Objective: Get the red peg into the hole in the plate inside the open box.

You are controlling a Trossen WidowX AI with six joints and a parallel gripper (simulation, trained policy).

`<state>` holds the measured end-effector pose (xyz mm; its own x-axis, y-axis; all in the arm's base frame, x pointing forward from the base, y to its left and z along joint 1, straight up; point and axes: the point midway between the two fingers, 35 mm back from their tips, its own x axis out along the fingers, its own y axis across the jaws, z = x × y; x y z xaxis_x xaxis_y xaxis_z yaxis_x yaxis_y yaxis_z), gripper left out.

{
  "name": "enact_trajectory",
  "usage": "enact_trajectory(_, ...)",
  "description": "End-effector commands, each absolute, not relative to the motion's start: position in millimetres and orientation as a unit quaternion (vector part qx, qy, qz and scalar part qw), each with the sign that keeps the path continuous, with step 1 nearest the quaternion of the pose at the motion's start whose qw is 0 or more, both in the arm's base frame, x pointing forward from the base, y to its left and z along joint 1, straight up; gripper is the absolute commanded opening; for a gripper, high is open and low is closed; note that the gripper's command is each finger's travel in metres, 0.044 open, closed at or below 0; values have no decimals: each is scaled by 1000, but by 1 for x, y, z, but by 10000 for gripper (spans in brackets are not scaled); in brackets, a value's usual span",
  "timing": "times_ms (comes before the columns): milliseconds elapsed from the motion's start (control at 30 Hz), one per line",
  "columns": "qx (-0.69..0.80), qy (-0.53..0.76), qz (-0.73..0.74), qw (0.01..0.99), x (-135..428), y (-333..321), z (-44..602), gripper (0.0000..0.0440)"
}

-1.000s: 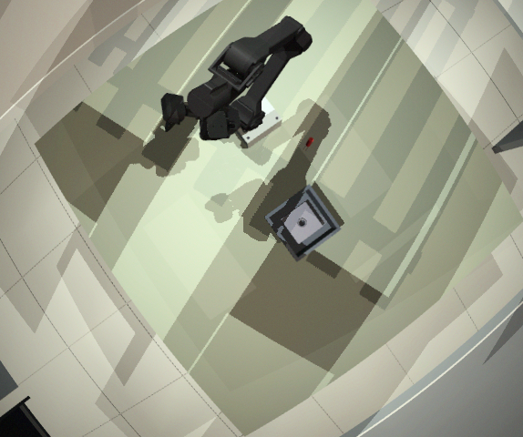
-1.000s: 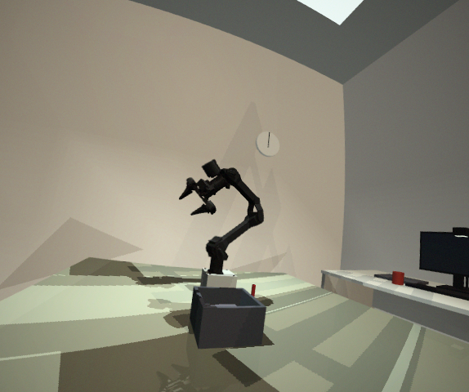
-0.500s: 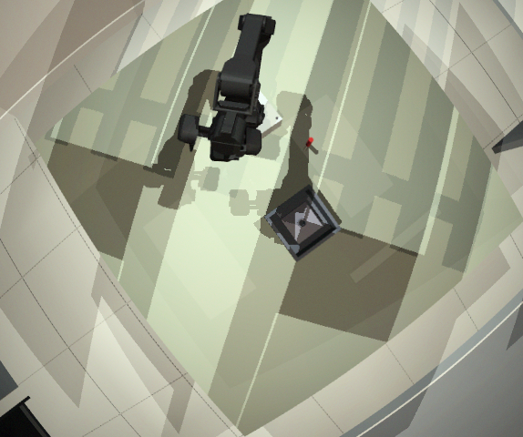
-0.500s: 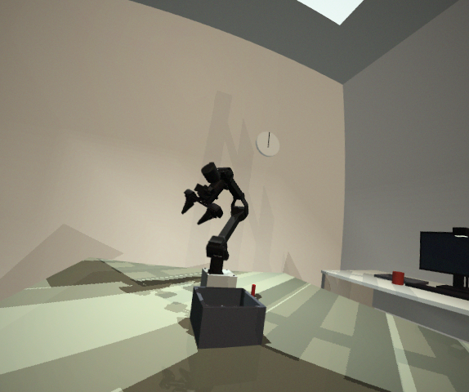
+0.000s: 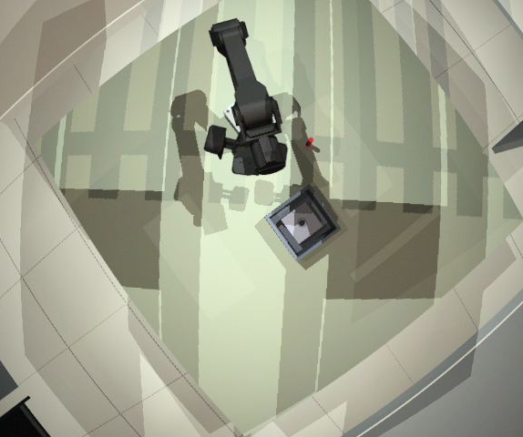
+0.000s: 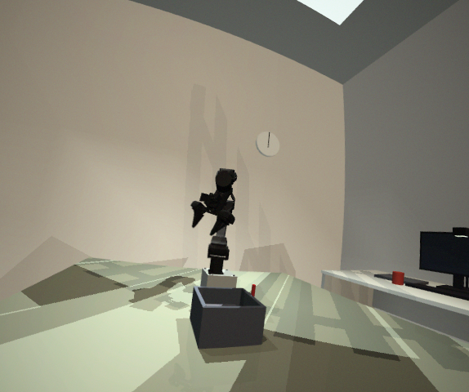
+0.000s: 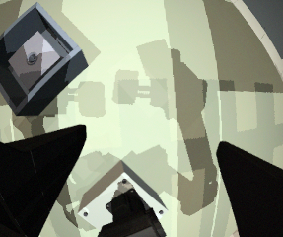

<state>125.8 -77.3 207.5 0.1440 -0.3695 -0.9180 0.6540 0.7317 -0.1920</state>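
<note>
The red peg [image 5: 310, 141] [image 6: 253, 290] stands upright on the table, beyond the box in the exterior view; it does not show in the wrist view. The open dark grey box [image 5: 282, 238] [image 6: 230, 324] stands apart from it. It also shows at the upper left of the wrist view [image 7: 57, 83]. On its floor lies a light plate [image 5: 293, 227] [image 7: 22, 63] with a round hole [image 5: 302, 222] [image 7: 32, 58], and no peg is in it. My gripper [image 6: 202, 230] [image 7: 154, 140] is wide open and empty, high above the table and pointing downward, away from the peg and box.
The arm's white base [image 5: 229, 115] [image 6: 222, 281] [image 7: 94, 208] is beneath the raised arm. The arm casts shadows across the green table [image 5: 242, 282]. In the exterior view a white desk at the right bears a monitor [image 6: 454, 255] and a red mug [image 6: 398, 278].
</note>
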Motion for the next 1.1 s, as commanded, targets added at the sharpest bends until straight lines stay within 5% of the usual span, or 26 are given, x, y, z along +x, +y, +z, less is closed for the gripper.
enact_trajectory(0, 147, 571, -344, 731, 133, -61, 193, 440)
enact_trajectory(1067, 242, 610, -417, 628, 137, 69, 78, 440)
